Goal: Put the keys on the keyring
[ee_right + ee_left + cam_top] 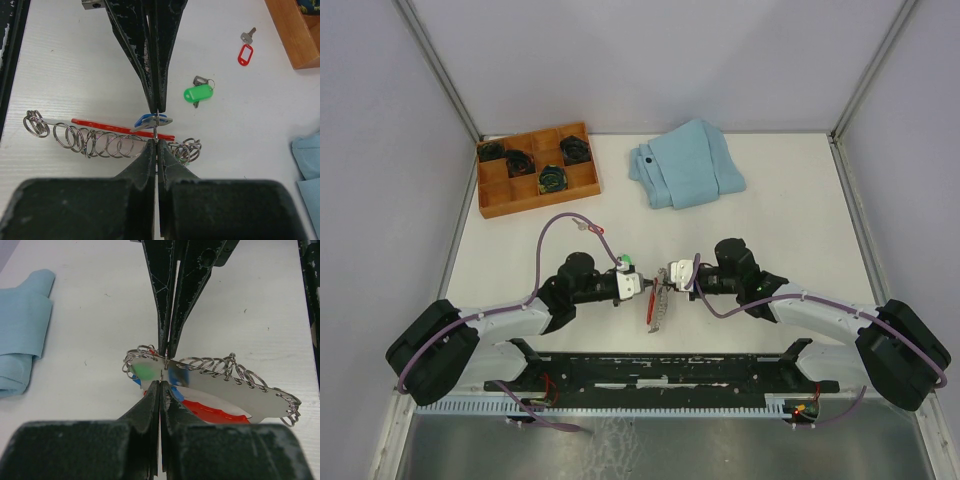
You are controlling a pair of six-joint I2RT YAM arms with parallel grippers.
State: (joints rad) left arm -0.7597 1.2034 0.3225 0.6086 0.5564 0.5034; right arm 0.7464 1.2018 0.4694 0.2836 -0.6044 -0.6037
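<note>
Along the near edge of the table (790, 230) runs a black rail (660, 372), with the two arms bending inward just beyond it. Their tips meet nose to nose at the middle of the table.

The left gripper (160, 385) is pressed together on the blue-tagged key (145, 120). The right gripper (156, 144) is also pressed together and appears to pinch one metal loop of the keyring (110, 126). The keyring sits between the two tips, its red strip and row of loops stretching out to either side of them and back toward the rail.

Just beyond the tips lies a green-tagged key (198, 93). Farther off on the left is a red-tagged key (245, 54), close to the wooden tray (540, 203). Any writing on the tags is too small to tell.

The tray stands at the far left corner, with dark round things (552, 180) in four of its compartments. A folded light-blue cloth (688, 165) lies at the far middle, apart from the tray.

The widest bare stretch of table lies to the right of the grippers, out to the framed right edge.
</note>
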